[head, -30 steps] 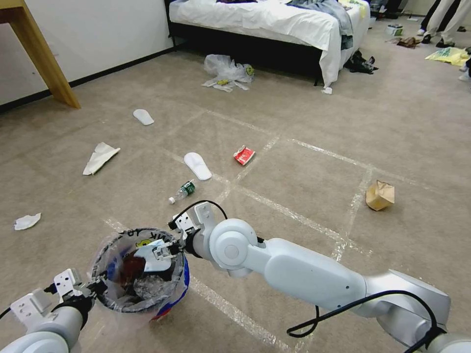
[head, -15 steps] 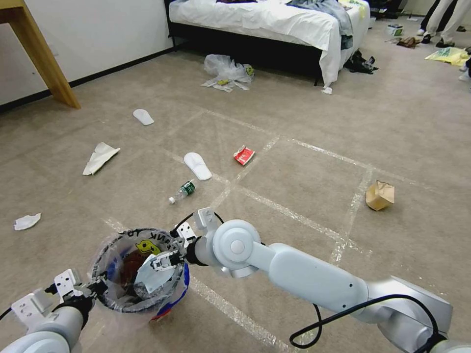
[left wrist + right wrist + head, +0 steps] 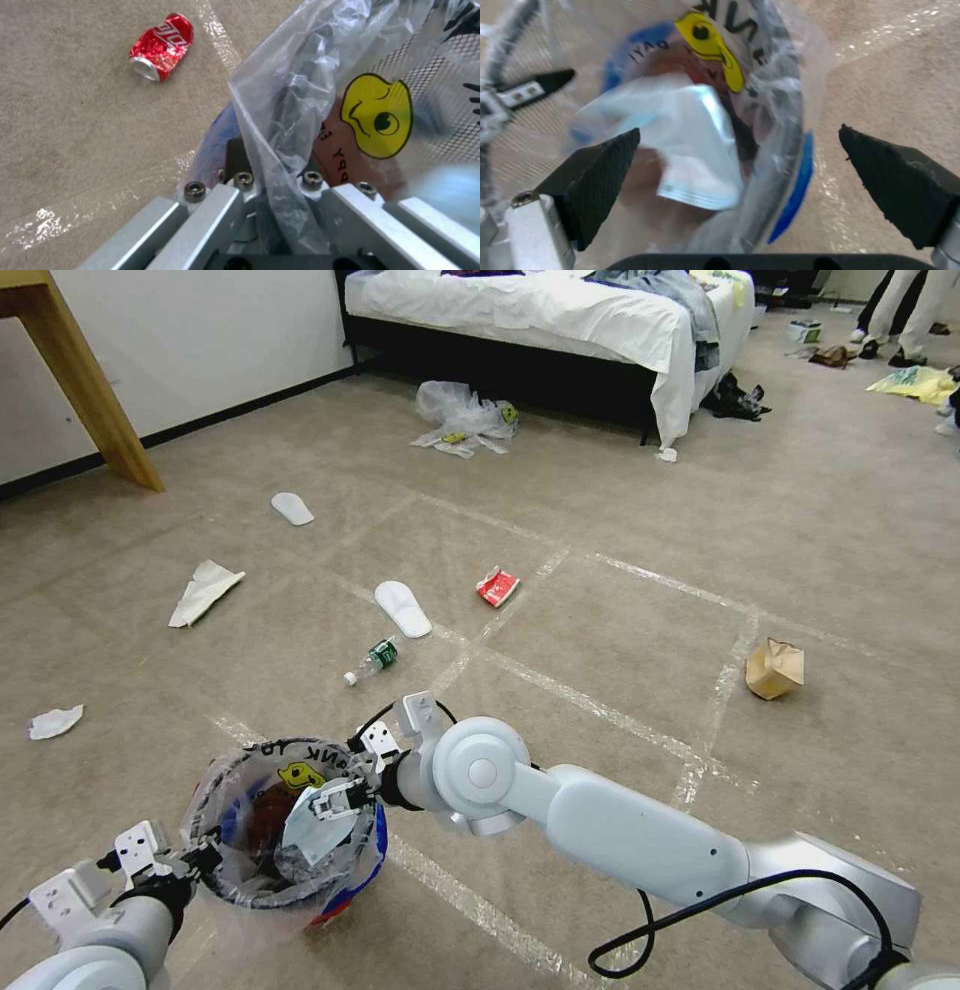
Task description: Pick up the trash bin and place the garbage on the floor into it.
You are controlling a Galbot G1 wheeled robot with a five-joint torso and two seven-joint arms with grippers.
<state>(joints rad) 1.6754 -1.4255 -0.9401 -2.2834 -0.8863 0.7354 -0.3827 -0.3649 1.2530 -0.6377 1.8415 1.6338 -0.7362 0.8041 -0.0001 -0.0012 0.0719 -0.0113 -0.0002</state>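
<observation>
The trash bin (image 3: 350, 860), a red bucket with a blue band and a clear printed liner, hangs low at my left. My left gripper (image 3: 200, 853) is shut on its near rim and liner (image 3: 280, 123). Over the bin's mouth, my right gripper (image 3: 338, 797) is open, its black fingertips (image 3: 605, 157) spread wide. A pale flat packet (image 3: 695, 150) lies free inside the bin below them. Garbage on the floor: a crushed red can (image 3: 160, 47), a small bottle (image 3: 372, 660), two white slippers (image 3: 403, 608) (image 3: 292, 508), a red wrapper (image 3: 497, 586) and a brown paper bag (image 3: 774, 668).
White paper (image 3: 204, 591) and a crumpled scrap (image 3: 55, 721) lie to the left. Clear plastic bags (image 3: 465, 418) sit by the bed (image 3: 560, 315) at the back. A wooden table leg (image 3: 95, 395) stands far left. Tape lines (image 3: 600, 710) cross the carpet.
The pale packet, level above the bin one second ago, has tipped down and dropped inside. The right gripper has sunk slightly toward the bin's mouth.
</observation>
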